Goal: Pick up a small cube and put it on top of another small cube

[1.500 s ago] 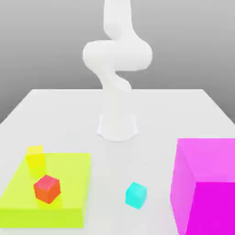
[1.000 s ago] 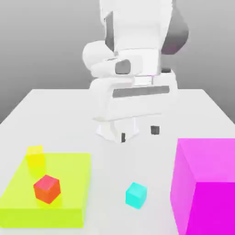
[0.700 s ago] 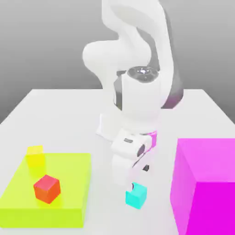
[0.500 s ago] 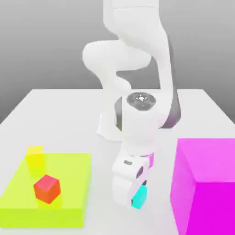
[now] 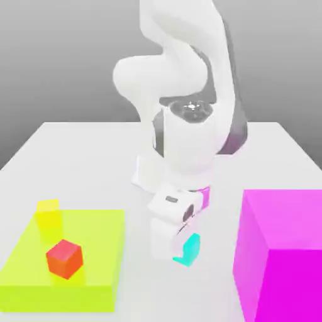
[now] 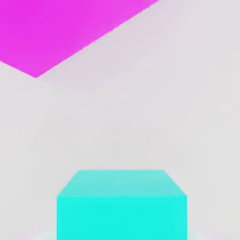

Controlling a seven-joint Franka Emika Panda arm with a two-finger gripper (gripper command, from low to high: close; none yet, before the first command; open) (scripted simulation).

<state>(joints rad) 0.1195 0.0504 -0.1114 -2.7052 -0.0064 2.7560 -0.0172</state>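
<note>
The small cyan cube (image 5: pixel 191 250) hangs just above the white table, tilted, at the tip of my hand. My gripper (image 5: pixel 183 249) is shut on it, and the white hand covers the side of the cube toward the exterior view's left. Through the hand camera the cyan cube (image 6: pixel 122 206) sits close up, with the table below it. A small red cube (image 5: pixel 64 258) rests on a flat yellow-green slab (image 5: pixel 94 251) toward the exterior view's left, well apart from my gripper.
A huge magenta block (image 5: pixel 283 251) stands close by on the exterior view's right and also appears as the magenta block (image 6: pixel 61 33) in the hand view. A small yellow cube (image 5: pixel 48 217) sits at the slab's far corner. My arm's base (image 5: pixel 160 173) stands mid-table behind the hand.
My arm came down over the cyan cube and the fingers shut on it. Since half a second ago the hand and cube have risen a little off the table.
</note>
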